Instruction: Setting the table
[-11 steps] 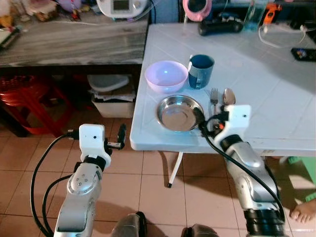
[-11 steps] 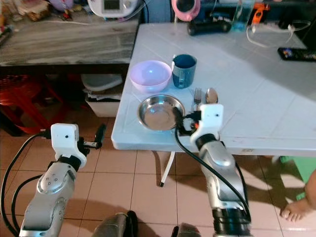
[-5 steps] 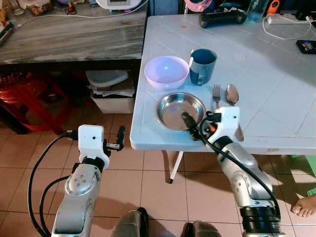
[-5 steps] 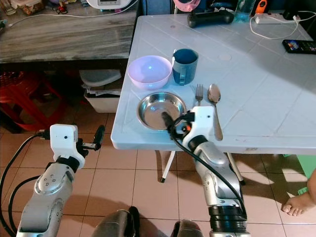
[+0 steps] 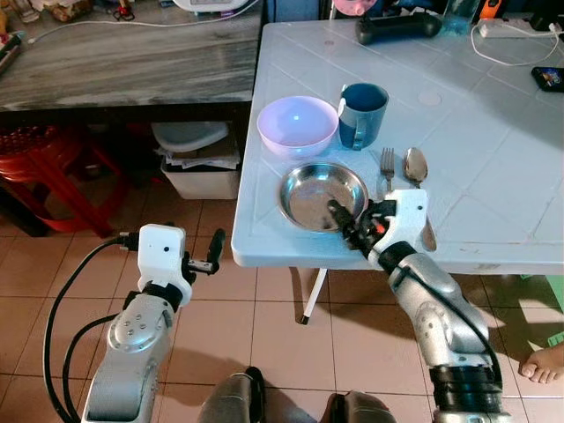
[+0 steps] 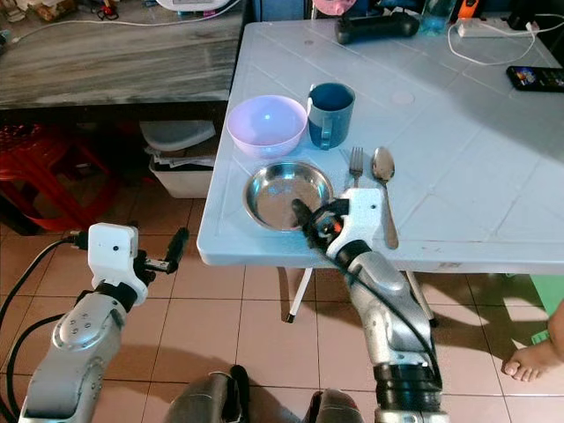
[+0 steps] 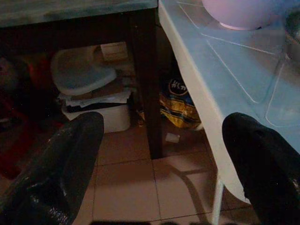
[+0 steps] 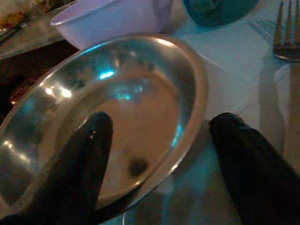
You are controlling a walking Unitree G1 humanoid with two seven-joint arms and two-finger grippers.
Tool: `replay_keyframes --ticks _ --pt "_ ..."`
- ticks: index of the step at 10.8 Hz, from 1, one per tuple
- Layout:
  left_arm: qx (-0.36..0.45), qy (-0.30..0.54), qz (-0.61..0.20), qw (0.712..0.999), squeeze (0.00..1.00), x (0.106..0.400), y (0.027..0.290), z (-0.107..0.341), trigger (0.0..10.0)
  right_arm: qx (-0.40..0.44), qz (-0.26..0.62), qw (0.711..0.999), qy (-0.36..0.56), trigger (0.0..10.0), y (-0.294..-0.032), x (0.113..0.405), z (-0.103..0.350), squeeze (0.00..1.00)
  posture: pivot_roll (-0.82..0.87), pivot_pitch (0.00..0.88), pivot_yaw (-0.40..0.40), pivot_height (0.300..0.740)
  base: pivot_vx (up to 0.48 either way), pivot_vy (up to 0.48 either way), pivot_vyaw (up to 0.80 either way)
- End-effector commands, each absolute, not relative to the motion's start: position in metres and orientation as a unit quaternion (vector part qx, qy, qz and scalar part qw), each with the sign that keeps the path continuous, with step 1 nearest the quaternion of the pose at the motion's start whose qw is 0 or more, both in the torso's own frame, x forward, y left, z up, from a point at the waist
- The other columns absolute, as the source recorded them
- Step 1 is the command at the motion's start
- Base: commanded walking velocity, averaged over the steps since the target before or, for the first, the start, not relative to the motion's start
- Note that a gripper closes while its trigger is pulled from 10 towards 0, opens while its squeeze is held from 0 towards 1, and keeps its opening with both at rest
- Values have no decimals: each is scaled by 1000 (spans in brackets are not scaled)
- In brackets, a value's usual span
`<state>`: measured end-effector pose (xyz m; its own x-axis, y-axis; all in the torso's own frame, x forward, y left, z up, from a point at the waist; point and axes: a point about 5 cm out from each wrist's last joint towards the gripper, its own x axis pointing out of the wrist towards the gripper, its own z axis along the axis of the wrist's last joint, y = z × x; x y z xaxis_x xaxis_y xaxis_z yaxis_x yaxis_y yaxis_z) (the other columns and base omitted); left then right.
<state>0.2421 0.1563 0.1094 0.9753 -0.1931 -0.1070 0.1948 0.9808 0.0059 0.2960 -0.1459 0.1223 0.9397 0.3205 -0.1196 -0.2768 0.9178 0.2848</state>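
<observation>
A round steel plate (image 5: 315,189) lies near the front edge of the white table (image 5: 493,141). Behind it stand a purple bowl (image 5: 297,126) and a blue mug (image 5: 361,115). A fork (image 5: 386,169) and a spoon (image 5: 414,165) lie to its right. My right gripper (image 5: 350,227) is open at the plate's near right rim. In the right wrist view one finger (image 8: 86,159) is inside the plate (image 8: 126,108) and the other finger (image 8: 248,164) is outside it. My left gripper (image 5: 211,256) hangs open over the floor, left of the table.
A grey wooden bench (image 5: 123,62) stands on the left, with a white box (image 5: 198,167) and a red stool (image 5: 44,167) beneath it. A black device (image 5: 397,25), a power strip (image 5: 511,31) and a phone (image 5: 546,77) lie at the table's back. A person's foot (image 5: 542,363) is at lower right.
My right gripper has moved left from beside the plate to its near rim, with one finger now inside. The left arm has barely moved. The camera shifted slightly.
</observation>
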Motion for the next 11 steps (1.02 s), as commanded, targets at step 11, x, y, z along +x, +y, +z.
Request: replay_keyframes --ticks 11 --pt "13 48 -150 987 0 234 156 114 10000 192 62 963 178 0 -166 301 98 0 23 162 86 740 0 0 0"
